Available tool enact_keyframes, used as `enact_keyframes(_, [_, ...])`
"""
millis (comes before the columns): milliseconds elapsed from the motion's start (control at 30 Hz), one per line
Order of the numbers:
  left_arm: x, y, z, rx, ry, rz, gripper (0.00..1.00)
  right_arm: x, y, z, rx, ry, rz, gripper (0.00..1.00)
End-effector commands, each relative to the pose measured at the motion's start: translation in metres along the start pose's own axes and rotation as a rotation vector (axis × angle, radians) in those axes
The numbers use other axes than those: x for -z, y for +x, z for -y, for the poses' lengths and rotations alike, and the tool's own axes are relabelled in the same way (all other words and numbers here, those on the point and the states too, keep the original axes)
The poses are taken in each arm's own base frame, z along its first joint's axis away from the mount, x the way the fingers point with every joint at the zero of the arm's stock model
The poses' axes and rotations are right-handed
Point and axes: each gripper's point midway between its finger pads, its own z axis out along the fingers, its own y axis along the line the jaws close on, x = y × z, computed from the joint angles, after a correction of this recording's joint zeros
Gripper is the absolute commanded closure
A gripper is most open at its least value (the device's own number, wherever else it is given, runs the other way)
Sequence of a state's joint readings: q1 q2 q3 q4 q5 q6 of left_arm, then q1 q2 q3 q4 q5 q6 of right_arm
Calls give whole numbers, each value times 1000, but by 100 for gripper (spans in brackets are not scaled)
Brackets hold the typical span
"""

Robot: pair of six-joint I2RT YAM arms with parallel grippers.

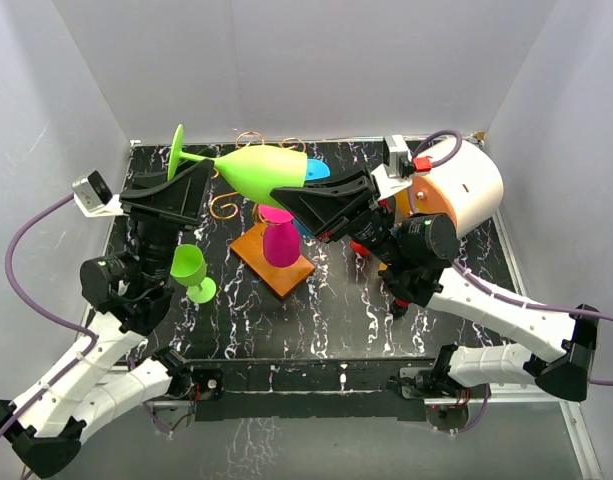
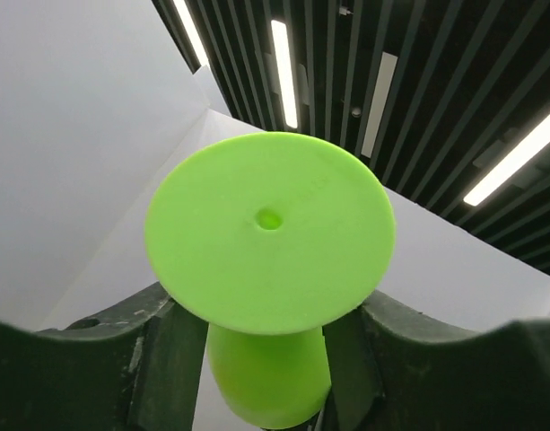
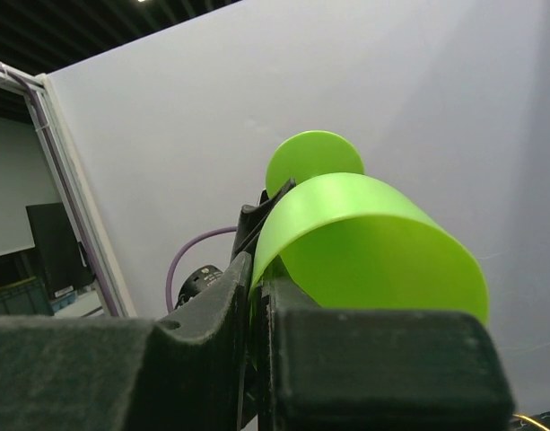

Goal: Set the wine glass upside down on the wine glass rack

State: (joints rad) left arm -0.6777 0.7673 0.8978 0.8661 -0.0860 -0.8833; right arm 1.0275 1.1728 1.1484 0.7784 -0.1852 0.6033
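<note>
I have the lime glass (image 1: 261, 170) lying on its side in the air above the rear of the table (image 1: 336, 310), foot toward the left wall, bowl mouth toward the right. My right claw (image 1: 284, 194) is pinched tight on the rim of the bowl, its fingers (image 3: 230, 305) nipping the thin wall. My left claw (image 1: 201, 178) sits at the stem just under the foot, a finger (image 2: 180, 359) close on each side. I cannot tell whether they press or only flank it.

The rack (image 1: 286, 278) stands below and a little nearer me, with a pink glass (image 1: 279, 243) on it and gold scrolls curling up just beside the bowl. A small green glass (image 1: 189, 268) stands upright by my left arm, near the rack's left edge. The foot hangs apart from the left wall. A white drum (image 1: 471, 185) crowds the right rear. Bare table lies in front of the rack.
</note>
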Motion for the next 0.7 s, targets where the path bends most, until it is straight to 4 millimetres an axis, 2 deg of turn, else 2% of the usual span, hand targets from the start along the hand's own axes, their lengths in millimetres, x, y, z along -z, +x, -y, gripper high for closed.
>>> enact_keyframes(0, [1, -25, 26, -25, 97, 96, 59, 1, -16, -13, 0, -37, 62, 100])
enact_keyframes(100, [1, -26, 28, -32, 106, 102, 66, 4, -8, -11, -25, -37, 45, 100])
enact_keyframes(333, [-1, -32, 26, -36, 107, 143, 66, 11, 22, -14, -103, -74, -9, 100])
enact_keyframes(533, [-6, -37, 20, -37, 95, 194, 66, 6, 39, -18, -116, -74, -35, 100])
enact_keyframes(667, [-9, -39, 17, -41, 90, 213, 71, 2, 48, -19, -107, -67, -43, 100])
